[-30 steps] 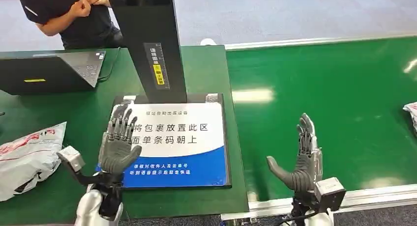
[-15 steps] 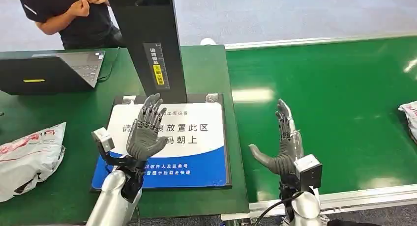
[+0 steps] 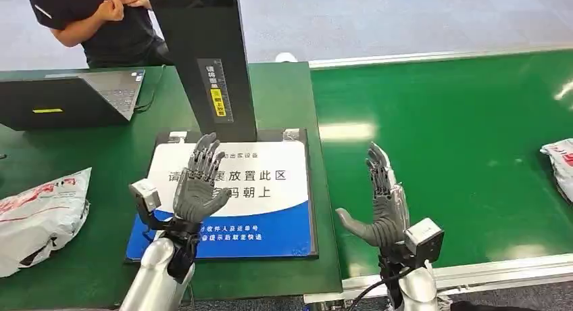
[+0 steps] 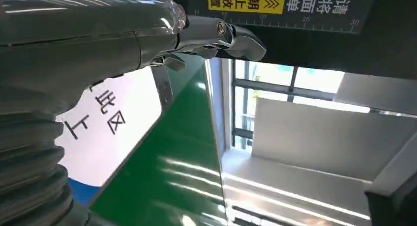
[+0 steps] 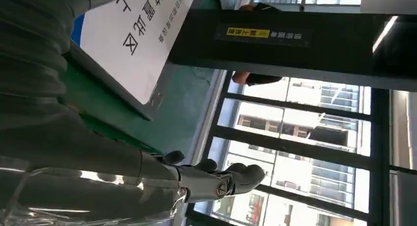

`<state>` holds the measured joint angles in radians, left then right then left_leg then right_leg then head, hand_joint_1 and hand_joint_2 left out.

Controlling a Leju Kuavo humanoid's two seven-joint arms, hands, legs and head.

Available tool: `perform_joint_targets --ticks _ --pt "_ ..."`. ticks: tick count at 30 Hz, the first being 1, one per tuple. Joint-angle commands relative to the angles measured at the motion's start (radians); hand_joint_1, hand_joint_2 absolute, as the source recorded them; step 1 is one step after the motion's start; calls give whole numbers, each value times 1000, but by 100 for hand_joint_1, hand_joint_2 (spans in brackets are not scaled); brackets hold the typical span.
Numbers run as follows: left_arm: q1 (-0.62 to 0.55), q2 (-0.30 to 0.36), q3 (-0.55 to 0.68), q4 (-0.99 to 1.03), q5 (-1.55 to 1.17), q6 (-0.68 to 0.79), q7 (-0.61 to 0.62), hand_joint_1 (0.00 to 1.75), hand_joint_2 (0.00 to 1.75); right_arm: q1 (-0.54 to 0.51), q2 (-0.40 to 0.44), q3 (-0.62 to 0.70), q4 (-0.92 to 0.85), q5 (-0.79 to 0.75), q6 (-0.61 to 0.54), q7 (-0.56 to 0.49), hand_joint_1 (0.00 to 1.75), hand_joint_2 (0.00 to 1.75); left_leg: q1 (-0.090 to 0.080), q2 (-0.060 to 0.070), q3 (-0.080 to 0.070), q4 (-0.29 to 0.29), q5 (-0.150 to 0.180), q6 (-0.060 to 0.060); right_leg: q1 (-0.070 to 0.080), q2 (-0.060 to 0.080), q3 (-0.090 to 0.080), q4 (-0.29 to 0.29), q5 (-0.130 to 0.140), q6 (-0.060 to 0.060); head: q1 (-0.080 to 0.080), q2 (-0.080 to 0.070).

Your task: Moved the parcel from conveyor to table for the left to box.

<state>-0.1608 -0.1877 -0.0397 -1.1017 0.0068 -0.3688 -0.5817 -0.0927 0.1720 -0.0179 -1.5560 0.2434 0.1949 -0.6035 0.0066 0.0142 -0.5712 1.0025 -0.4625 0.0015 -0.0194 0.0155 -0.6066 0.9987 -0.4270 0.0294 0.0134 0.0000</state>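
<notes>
A white parcel (image 3: 558, 163) lies at the far right edge of the green conveyor belt (image 3: 459, 135), only partly in the head view. My right hand (image 3: 380, 201) is raised over the belt's near left part, fingers spread, palm facing left, holding nothing. My left hand (image 3: 199, 183) is raised over the white and blue placement mat (image 3: 270, 209) on the green table (image 3: 284, 94), fingers spread and empty. The right hand stands well to the left of the parcel. In the wrist views my left hand (image 4: 74, 64) and right hand (image 5: 88, 152) appear close up.
A black scanner column (image 3: 209, 61) stands at the back of the mat. A laptop (image 3: 67, 98) sits at the table's back left, a person (image 3: 101, 17) behind it. Another white bagged parcel (image 3: 40, 216) lies at the table's left edge.
The parcel at the right edge has come further into view on the belt. My right hand has shifted left and up. My left hand moved right and forward over the mat.
</notes>
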Motion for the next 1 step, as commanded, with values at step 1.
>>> perform_joint_targets --ticks 1 --pt "40 21 57 -65 -30 41 -16 0 175 12 -8 -16 30 22 -10 9 0 175 1 0 1 -1 0 0 1 -1 1 -1 0 -1 0 0"
